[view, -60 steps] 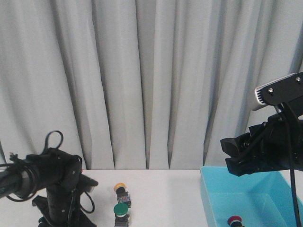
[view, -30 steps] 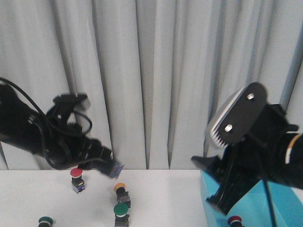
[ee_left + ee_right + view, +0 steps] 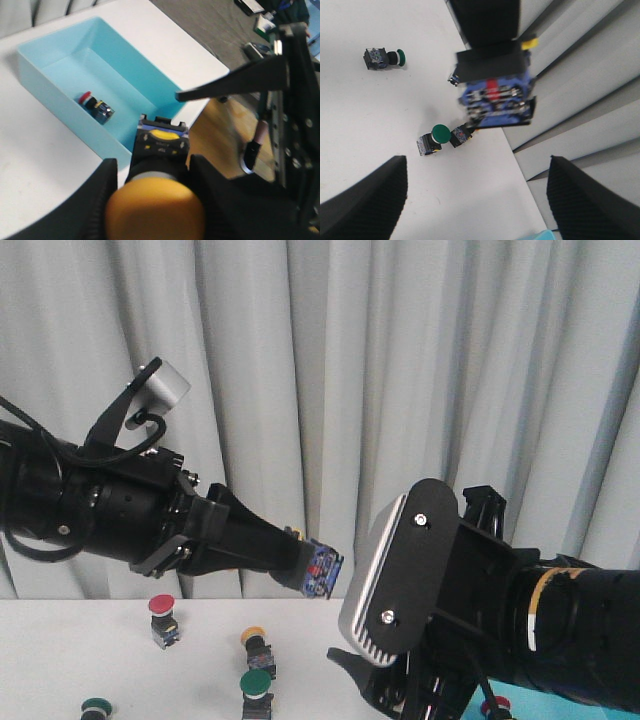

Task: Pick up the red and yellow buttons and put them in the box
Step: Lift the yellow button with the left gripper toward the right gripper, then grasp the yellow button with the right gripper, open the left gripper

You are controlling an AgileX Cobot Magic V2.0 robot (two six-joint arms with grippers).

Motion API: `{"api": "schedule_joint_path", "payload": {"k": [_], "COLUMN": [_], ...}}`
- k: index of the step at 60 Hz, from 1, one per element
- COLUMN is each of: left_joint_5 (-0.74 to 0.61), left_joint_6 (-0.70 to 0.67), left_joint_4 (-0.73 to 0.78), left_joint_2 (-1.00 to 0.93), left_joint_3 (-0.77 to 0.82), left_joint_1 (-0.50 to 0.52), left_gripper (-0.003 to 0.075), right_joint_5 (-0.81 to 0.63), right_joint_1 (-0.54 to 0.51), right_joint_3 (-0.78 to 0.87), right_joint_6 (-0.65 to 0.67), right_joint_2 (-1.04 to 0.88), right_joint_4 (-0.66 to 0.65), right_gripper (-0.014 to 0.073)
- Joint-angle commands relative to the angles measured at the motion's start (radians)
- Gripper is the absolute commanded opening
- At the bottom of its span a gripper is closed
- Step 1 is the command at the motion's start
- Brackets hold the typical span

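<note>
My left gripper (image 3: 306, 564) is shut on a yellow button (image 3: 159, 143), held high in the air, near the table's middle. Its orange cap (image 3: 155, 209) fills the gap between the fingers in the left wrist view. Below it lies the turquoise box (image 3: 60, 60) with one red button (image 3: 95, 106) inside. My right gripper (image 3: 477, 200) is open and empty, and looks up at the held button's blue base (image 3: 495, 102). On the table stand a red button (image 3: 160, 606) and another yellow button (image 3: 255, 638).
Two green buttons (image 3: 256, 683) (image 3: 96, 705) stand on the white table. My right arm (image 3: 480, 620) hides most of the box in the front view. A grey curtain (image 3: 400, 360) hangs behind. Past the table's edge is wooden floor (image 3: 220, 135).
My left arm has risen and swung right with the yellow button. My right arm has swung left and down in front of the box.
</note>
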Motion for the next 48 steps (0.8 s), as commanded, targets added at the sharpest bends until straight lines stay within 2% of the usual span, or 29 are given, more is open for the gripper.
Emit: {"api": "schedule_joint_path", "payload": {"k": [1,16,48], "left_joint_5": [0.019,0.022,-0.001], "left_joint_6": [-0.006,-0.005,-0.005], "left_joint_4": [-0.098,-0.110,-0.151], "left_joint_2": [-0.034,-0.033,0.004], "left_joint_3": [-0.020,-0.019,-0.019], "left_joint_1": [-0.005,-0.014,-0.052], "left_gripper": [0.0003,0.0004,0.0004], "right_joint_5": [-0.090,-0.125,-0.150], "right_joint_1": [0.000,0.000,0.000], "right_joint_3": [-0.031,-0.031,-0.031], "right_joint_6": [0.001,-0.002,-0.012], "right_joint_2": [-0.021,-0.021,-0.021], "right_joint_4": [-0.012,0.034,0.033], "right_gripper": [0.0566,0.0566,0.0546]}}
